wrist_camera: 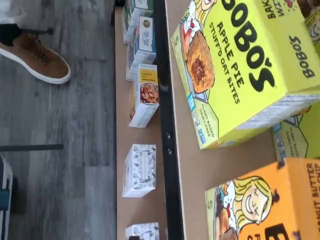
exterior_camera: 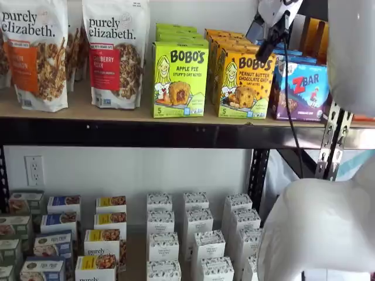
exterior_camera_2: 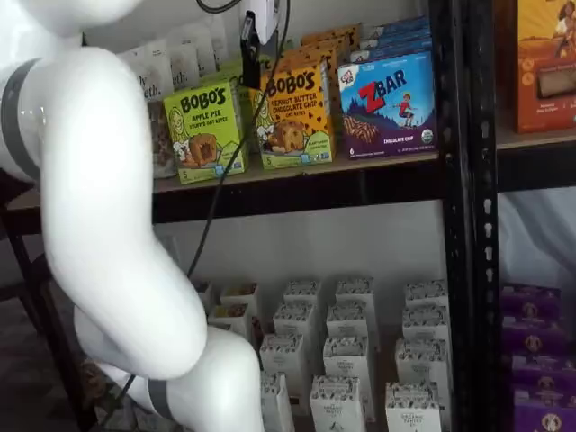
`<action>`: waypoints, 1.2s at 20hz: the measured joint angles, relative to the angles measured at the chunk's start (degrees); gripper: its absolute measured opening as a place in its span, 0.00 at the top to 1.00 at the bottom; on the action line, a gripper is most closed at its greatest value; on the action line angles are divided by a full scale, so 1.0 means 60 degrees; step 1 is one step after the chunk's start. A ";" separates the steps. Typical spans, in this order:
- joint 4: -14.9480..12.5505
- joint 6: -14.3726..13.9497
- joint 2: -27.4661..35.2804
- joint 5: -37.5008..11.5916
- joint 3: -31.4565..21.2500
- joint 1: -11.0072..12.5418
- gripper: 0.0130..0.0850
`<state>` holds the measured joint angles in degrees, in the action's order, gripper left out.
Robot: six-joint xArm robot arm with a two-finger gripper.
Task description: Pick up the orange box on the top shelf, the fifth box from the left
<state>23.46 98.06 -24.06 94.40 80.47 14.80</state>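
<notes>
The orange box (exterior_camera: 245,85) stands upright at the front of a row of like boxes on the top shelf (exterior_camera: 146,132), between a lime-green Bobo's Apple Pie box (exterior_camera: 180,79) and a Z Bar box (exterior_camera: 304,88). It also shows in a shelf view (exterior_camera_2: 295,112) and partly in the wrist view (wrist_camera: 280,205), next to the green box (wrist_camera: 240,65). My gripper (exterior_camera: 268,50) hangs from above just in front of the orange box's upper right corner. In a shelf view the gripper (exterior_camera_2: 249,49) is at the box's upper left. The fingers show side-on, so no gap can be judged.
Two Purely Elizabeth bags (exterior_camera: 114,52) stand left of the green box. Small white cartons (exterior_camera: 193,234) fill the lower shelf. My white arm (exterior_camera_2: 99,180) blocks much of the left side. A black upright (exterior_camera_2: 463,180) stands right of the Z Bar box (exterior_camera_2: 389,103). A brown shoe (wrist_camera: 35,57) is on the floor.
</notes>
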 joint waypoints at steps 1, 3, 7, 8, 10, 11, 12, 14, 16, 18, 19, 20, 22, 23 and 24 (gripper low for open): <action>-0.0030 0.0015 0.0091 0.0075 0.0116 0.0017 0.00; -0.0075 0.0018 0.0242 0.0138 0.0293 0.0015 0.00; -0.0306 -0.0044 0.0650 0.0182 0.0720 -0.0125 0.00; -0.0398 -0.0057 0.0770 0.0217 0.0839 -0.0169 0.00; -0.0526 -0.0075 0.0961 0.0189 0.0995 -0.0241 0.00; -0.0561 -0.0086 0.1039 0.0098 0.1030 -0.0277 0.00; -0.0576 -0.0101 0.1139 0.0026 0.1093 -0.0313 0.00; -0.0600 -0.0128 0.1327 -0.0043 0.1232 -0.0364 0.00; -0.0649 -0.0145 0.1483 -0.0098 0.1357 -0.0408 0.00; -0.0681 -0.0164 0.1705 -0.0112 0.1542 -0.0447 0.00; -0.0682 -0.0172 0.1791 -0.0094 0.1618 -0.0458 0.00; -0.0703 -0.0184 0.1889 -0.0105 0.1690 -0.0483 0.00; -0.0752 -0.0197 0.2016 -0.0243 0.1728 -0.0541 0.00; -0.0768 -0.0198 0.2057 -0.0294 0.1734 -0.0558 0.00; -0.0791 -0.0198 0.2113 -0.0358 0.1745 -0.0577 0.00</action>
<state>18.71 96.87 -11.38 92.25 90.94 11.34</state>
